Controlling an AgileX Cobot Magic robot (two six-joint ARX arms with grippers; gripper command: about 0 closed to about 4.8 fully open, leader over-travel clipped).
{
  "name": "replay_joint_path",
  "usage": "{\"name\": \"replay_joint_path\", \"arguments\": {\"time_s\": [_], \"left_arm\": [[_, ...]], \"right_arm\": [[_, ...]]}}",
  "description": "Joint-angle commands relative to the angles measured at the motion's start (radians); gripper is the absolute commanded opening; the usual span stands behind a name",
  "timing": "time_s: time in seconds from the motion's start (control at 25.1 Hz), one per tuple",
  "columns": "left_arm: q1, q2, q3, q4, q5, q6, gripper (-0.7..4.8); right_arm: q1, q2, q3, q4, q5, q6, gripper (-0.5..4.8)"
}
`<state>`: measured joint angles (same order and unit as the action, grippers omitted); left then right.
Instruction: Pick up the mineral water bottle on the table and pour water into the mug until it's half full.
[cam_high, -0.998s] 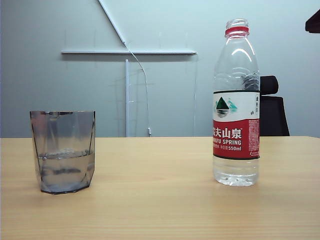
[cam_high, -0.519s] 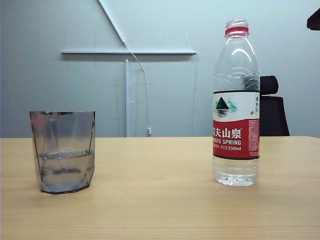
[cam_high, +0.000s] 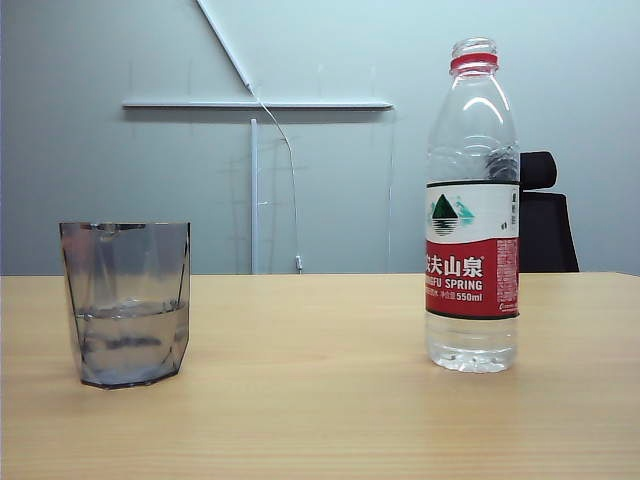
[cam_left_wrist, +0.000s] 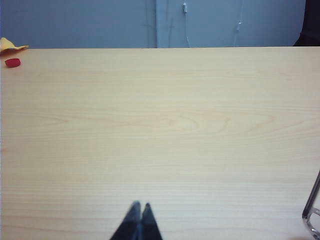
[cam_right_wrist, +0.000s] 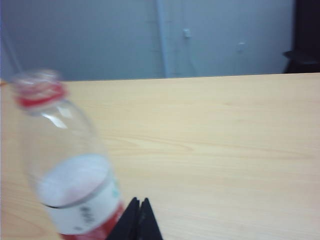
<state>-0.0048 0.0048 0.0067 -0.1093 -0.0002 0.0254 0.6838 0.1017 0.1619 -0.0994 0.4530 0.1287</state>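
I am looking at the bottle (cam_high: 472, 205) standing up straight on the table (cam_high: 320, 420). Its cap is off and only a little water (cam_high: 471, 354) is sitting at its bottom. The mug (cam_high: 127, 303) is standing well apart from the bottle, on its left, and it is holding water about halfway up. My right claw (cam_right_wrist: 139, 201) is hanging just beside the bottle with its tips pressed together, holding nothing. My left claw (cam_left_wrist: 140, 206) is hanging over bare table near the mug, tips together too, also holding nothing. A small red cap (cam_left_wrist: 12, 62) is lying far off by the table's back edge.
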Motion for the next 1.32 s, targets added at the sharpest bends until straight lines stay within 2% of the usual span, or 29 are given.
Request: {"name": "replay_joint_path", "arguments": {"time_s": [0.04,0.2,0.32,0.6,0.76,1.32], "left_arm": [[-0.001,0.001,0.002,0.01,0.005,-0.003,-0.02],[-0.001,0.001,0.002,0.009,0.003,-0.003,-0.02],[-0.001,0.001,0.002,0.009,0.004,-0.003,-0.02],[-0.001,0.001,0.002,0.01,0.004,-0.003,-0.02],[-0.001,0.001,0.002,0.009,0.004,-0.003,-0.02],[-0.001,0.001,0.002,0.009,0.004,-0.003,-0.02]], "right_arm": [[-0.178,0.0,-0.046,0.06,-0.224,-0.025,-0.07],[-0.363,-0.023,-0.109,0.121,-0.407,-0.025,-0.07],[-0.464,-0.05,-0.133,0.126,-0.488,-0.025,-0.07],[-0.688,-0.101,-0.152,0.128,-0.564,-0.026,-0.07],[-0.724,-0.102,-0.152,0.127,-0.563,-0.033,-0.07],[-0.725,-0.102,-0.161,0.12,-0.533,-0.057,-0.08]]}}
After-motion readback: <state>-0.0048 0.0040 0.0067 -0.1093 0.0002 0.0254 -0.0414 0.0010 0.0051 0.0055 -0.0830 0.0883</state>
